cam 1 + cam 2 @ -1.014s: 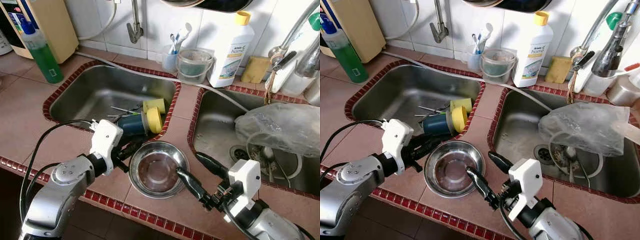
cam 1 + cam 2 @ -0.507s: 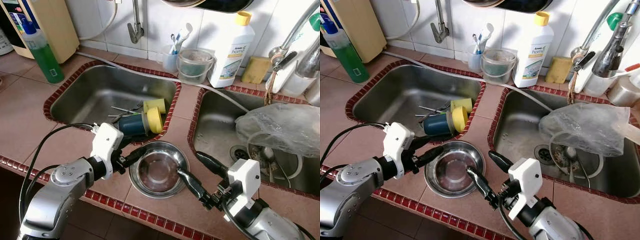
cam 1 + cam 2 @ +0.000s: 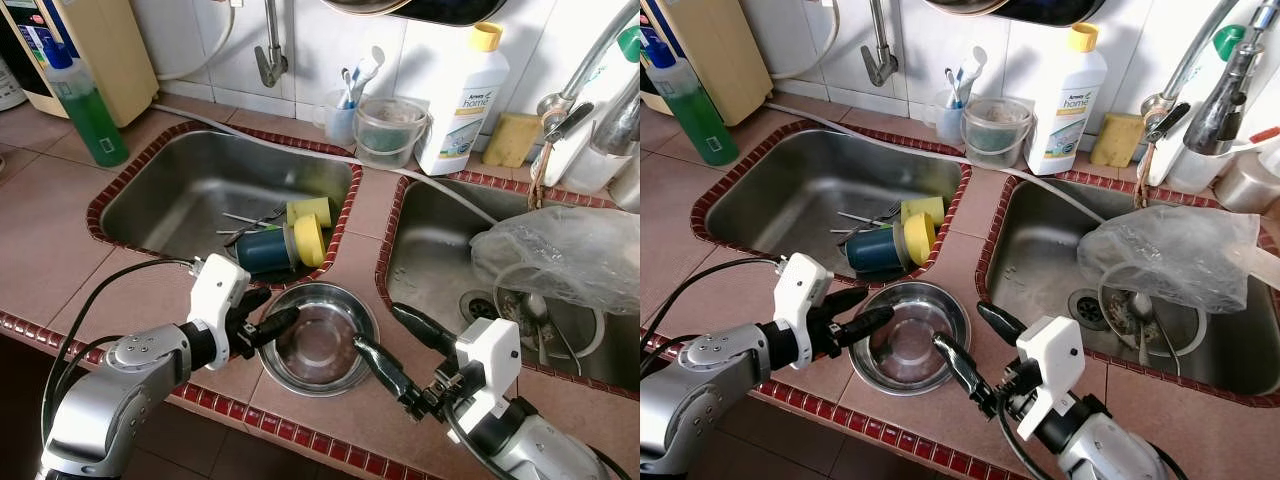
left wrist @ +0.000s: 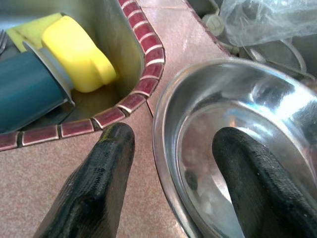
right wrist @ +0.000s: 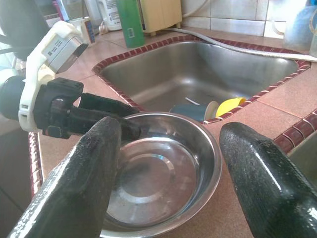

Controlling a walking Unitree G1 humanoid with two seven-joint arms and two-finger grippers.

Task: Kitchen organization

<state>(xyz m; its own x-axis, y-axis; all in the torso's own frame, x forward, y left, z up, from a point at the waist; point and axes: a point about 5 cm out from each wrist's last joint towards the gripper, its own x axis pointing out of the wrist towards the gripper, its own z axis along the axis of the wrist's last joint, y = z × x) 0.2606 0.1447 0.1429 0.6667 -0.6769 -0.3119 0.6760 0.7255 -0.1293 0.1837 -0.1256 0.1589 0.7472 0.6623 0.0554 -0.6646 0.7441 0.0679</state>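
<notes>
On the tiled desk (image 3: pixel 60 230), the left tool (image 3: pixel 262 322) (spread, straddling the bowl (image 3: pixel 318 338) rim at 9 o'clock) could tip it if it pinches shallowly.

head pair: high, down on sinks | wrists: close, facing; share steel bowl (image 3: pixel 318 338)

Steel bowl (image 3: pixel 908 338) (between both pincers)

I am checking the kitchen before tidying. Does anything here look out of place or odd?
Yes. A dark blue cup with a yellow cup at its mouth lies on its side in the left steel sink beside some cutlery. A crumpled clear plastic bag is draped over the right steel sink, hiding part of the basin.
</notes>
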